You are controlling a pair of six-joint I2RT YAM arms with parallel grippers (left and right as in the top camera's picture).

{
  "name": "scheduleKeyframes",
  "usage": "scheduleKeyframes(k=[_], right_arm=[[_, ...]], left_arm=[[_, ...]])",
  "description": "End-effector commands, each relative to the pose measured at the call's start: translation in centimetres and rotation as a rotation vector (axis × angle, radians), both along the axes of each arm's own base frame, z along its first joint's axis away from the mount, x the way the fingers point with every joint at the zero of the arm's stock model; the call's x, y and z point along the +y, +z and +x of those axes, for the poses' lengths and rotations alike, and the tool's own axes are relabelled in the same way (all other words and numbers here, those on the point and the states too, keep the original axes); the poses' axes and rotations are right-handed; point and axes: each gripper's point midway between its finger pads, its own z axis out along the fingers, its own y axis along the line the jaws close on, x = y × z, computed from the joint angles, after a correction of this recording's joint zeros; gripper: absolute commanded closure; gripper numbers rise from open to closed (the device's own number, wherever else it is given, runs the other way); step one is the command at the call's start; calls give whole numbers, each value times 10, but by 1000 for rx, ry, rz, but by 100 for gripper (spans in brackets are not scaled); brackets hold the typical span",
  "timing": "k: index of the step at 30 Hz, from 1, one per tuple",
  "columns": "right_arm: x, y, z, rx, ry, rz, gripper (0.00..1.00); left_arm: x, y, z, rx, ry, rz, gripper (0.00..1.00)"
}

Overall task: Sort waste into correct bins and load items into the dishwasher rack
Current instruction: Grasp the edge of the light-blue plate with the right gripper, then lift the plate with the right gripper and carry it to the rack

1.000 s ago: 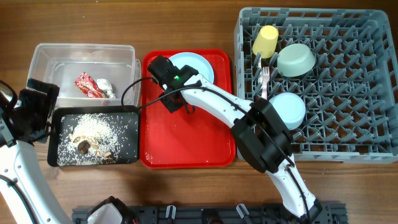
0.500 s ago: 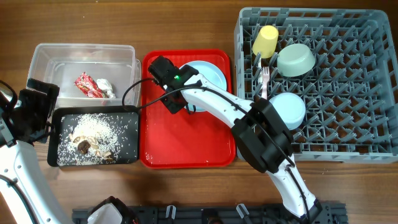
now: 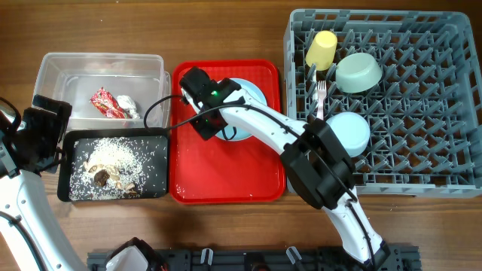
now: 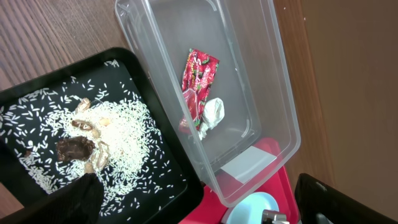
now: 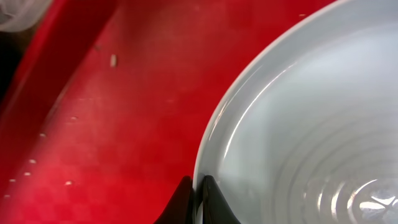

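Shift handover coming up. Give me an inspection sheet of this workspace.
Surface: wooden table with a red tray on it.
Job's things: plate on the red tray; cup, green bowl, fork and blue bowl in the rack; wrapper and tissue in the tub; rice and scraps in the black tray; spoon not seen.
Clutter: stray grains on the red tray.
Grippers: right gripper shut on the plate's rim; left gripper open, empty.
Cables: black cable loops from the right wrist.
Surroundings: dark rig frame at the near edge.
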Motion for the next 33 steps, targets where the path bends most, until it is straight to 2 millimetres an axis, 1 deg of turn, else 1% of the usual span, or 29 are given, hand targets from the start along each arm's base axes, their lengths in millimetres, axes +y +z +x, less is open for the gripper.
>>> scheduleKeyframes(k=[1, 5, 6, 7, 8, 9, 11, 12, 13, 14, 16, 18, 20, 21, 23, 26, 29, 33], right_arm=[[15, -14, -28, 113, 15, 41, 96], [16, -11, -35, 144, 28, 57, 96], [22, -3, -37, 152, 55, 92, 96], [28, 11, -37, 151, 78, 139, 96], [32, 31, -32, 130, 79, 186, 96], [34, 58, -23, 100, 72, 242, 96], [30, 123, -6, 25, 55, 373, 96], [23, 149, 0, -4, 45, 425, 96], [12, 182, 7, -40, 28, 482, 96], [-6, 218, 14, -76, -9, 546, 96], [-43, 277, 23, -132, -54, 662, 96], [-76, 314, 29, -167, -74, 749, 96], [-112, 339, 35, -178, -106, 820, 96], [-127, 344, 37, -163, -119, 852, 96], [-153, 349, 38, -103, -145, 916, 95], [-189, 340, 43, -13, -200, 1008, 96], [-212, 327, 41, 72, -232, 1093, 96], [-226, 303, 41, 135, -301, 1105, 96]], left_arm=[[2, 6, 1, -11, -14, 22, 0], [2, 6, 1, -11, -14, 22, 0], [2, 6, 1, -11, -14, 23, 0], [2, 6, 1, -11, -14, 22, 0], [2, 6, 1, -11, -14, 23, 0], [2, 6, 1, -11, -14, 22, 0], [2, 6, 1, -11, -14, 23, 0], [2, 6, 1, -11, -14, 23, 0], [2, 6, 1, -11, -14, 22, 0], [2, 6, 1, -11, -14, 22, 0], [2, 6, 1, -11, -14, 22, 0], [2, 6, 1, -11, -14, 22, 0], [2, 6, 1, -11, -14, 23, 0], [2, 6, 1, -11, -14, 22, 0], [2, 6, 1, -11, -14, 23, 0], [2, 6, 1, -11, -14, 23, 0], [2, 6, 1, -11, -14, 22, 0], [2, 6, 1, -11, -14, 22, 0]])
